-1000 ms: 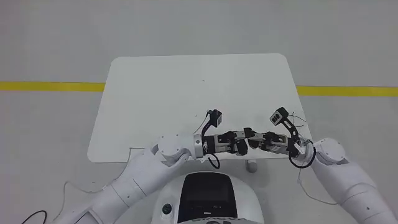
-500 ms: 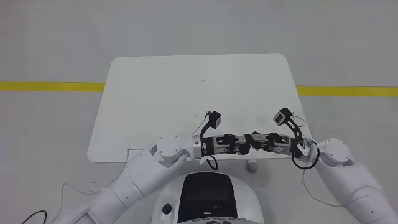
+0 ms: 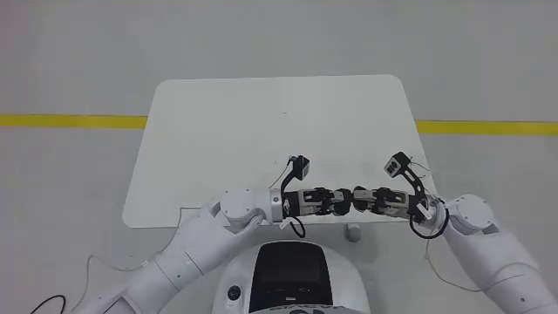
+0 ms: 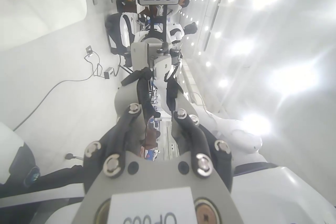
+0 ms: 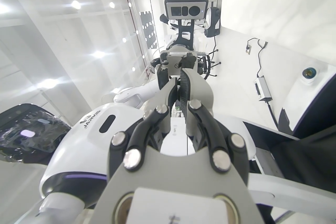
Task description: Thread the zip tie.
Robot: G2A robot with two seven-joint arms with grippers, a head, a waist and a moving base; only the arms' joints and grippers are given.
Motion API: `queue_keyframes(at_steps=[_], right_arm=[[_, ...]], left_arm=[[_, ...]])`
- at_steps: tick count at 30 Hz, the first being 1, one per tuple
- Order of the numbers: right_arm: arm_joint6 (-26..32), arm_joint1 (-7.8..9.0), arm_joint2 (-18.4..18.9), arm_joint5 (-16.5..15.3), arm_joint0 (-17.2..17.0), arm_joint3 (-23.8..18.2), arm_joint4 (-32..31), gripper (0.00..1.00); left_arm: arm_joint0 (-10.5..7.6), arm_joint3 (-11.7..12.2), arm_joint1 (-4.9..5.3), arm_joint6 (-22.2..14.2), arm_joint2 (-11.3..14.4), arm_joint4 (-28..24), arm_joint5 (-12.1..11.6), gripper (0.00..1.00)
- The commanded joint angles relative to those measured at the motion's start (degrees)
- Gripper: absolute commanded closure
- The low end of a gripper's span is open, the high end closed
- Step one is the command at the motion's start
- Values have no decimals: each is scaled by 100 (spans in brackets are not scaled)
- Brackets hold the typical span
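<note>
Left end effector (image 4: 155,80) and right end effector (image 5: 179,80) are being held tip to tip, coaxial. Left is being held narrowly spread, right pressed nearly together. A thin dark strand, judged the zip tie (image 4: 145,130), is being seen inside the left one, long axis aimed straight ahead at the right

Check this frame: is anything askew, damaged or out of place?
Nothing stands out. The left claw and right claw face each other tip to tip over the near part of the table. The zip tie is too small to make out, so its state can't be judged.
</note>
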Motion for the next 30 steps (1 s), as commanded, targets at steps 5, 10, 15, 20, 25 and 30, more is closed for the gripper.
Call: queue_keyframes(at_steps=[5, 10, 15, 20, 25, 30], right_arm=[[50, -12, 42, 13, -32, 9, -21, 100], [98, -23, 60, 32, -35, 19, -51, 100], [152, -37, 74, 48, -30, 22, -68, 100], [199, -51, 88, 28, -29, 34, -61, 100], [234, -64, 114, 6, -45, 32, -38, 100], [266, -77, 131, -4, -62, 17, -19, 100]], left_arm=[[-28, 31, -13, 27, 37, -7, 25, 85], [-50, 50, -24, 50, 60, -27, 49, 87], [-70, 72, -32, 64, 78, -44, 69, 91], [-80, 78, -36, 72, 89, -48, 80, 93], [-90, 86, -39, 65, 100, -52, 86, 93], [-102, 95, -42, 46, 110, -55, 92, 94]])
